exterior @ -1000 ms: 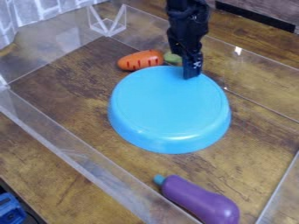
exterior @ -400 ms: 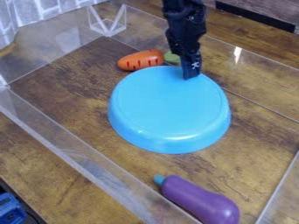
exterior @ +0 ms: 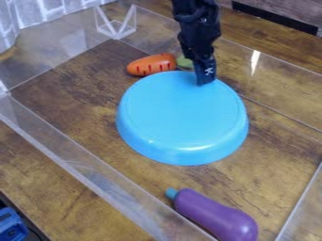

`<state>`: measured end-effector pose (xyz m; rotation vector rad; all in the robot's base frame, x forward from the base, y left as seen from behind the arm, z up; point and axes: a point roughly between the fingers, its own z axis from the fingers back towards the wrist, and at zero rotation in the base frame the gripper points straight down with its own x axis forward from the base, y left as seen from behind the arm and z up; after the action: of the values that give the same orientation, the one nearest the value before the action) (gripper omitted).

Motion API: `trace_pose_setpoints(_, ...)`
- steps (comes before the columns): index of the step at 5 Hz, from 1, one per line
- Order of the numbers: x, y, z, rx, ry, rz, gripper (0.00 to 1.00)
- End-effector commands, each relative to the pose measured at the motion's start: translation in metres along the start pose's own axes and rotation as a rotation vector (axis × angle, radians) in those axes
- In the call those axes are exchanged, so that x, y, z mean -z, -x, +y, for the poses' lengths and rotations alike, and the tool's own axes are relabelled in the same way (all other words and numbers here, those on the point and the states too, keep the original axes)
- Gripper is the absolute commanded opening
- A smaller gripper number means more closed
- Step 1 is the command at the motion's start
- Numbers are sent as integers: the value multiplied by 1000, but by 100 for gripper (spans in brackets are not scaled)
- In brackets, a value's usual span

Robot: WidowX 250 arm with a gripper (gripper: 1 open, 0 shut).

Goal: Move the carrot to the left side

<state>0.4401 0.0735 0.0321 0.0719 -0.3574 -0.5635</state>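
Note:
The carrot (exterior: 151,65) is small and orange with dark stripes. It lies on the wooden table just beyond the far edge of the blue plate, with its light green leafy end (exterior: 184,63) pointing right. My black gripper (exterior: 202,75) hangs at that leafy end, its tips low over the plate's far rim. The jaws stand open with nothing between them. The arm comes down from the top of the view and hides the table behind it.
A large blue plate (exterior: 183,118) lies upside down mid-table. A purple eggplant toy (exterior: 214,215) rests near the front edge. Clear plastic walls (exterior: 51,141) run along the left and front sides. Bare wood (exterior: 75,89) shows left of the carrot.
The arm has leaned slightly to the left above the carrot's green end. The carrot, plate and eggplant have not moved.

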Motion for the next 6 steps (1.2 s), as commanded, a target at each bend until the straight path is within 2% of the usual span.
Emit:
trace_pose_setpoints(1, 28, 31, -19, 37, 78, 68, 100)
trace_pose_setpoints(4, 32, 27, -25, 72, 98, 42, 100)
trace_pose_setpoints(6, 5, 21, -9, 47, 63, 19, 100)
